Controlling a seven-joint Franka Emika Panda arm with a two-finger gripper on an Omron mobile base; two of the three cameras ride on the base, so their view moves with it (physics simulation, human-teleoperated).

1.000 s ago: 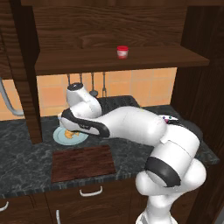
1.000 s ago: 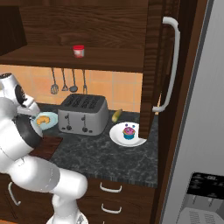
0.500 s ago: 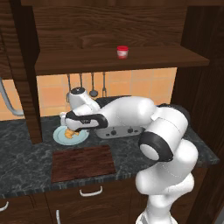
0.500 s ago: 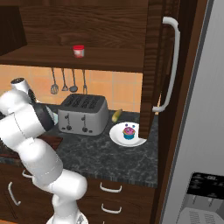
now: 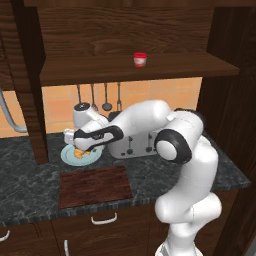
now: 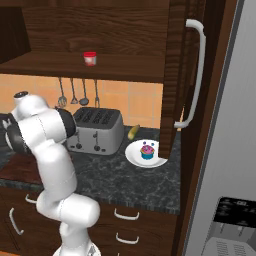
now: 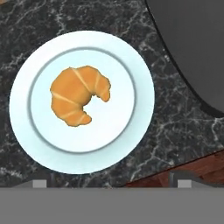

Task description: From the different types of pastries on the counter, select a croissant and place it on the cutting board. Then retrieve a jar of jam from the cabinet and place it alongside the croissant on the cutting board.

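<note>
1. Nearest to me, the cutting board (image 5: 95,186) lies bare on the tabletop (image 5: 30,185), waiting for the pastry.
2. Just behind it, the gripper (image 5: 79,146) hovers over the light blue plate (image 5: 69,156). In the hand view its fingers (image 7: 39,183) stand spread wide, holding nothing.
3. The croissant (image 7: 78,95) rests on that plate, left of centre. I judge the fingers should shift to centre over it, straddle its thick middle, drop straight down and close gently.
4. Farther right stand the toaster (image 6: 96,131) and the cupcake (image 6: 147,150) on its white plate (image 6: 134,155).
5. Up on the cabinet (image 5: 150,35) shelf sits the jar of jam (image 5: 140,59); its pale band looks blank, though it's too small to be sure.
</note>
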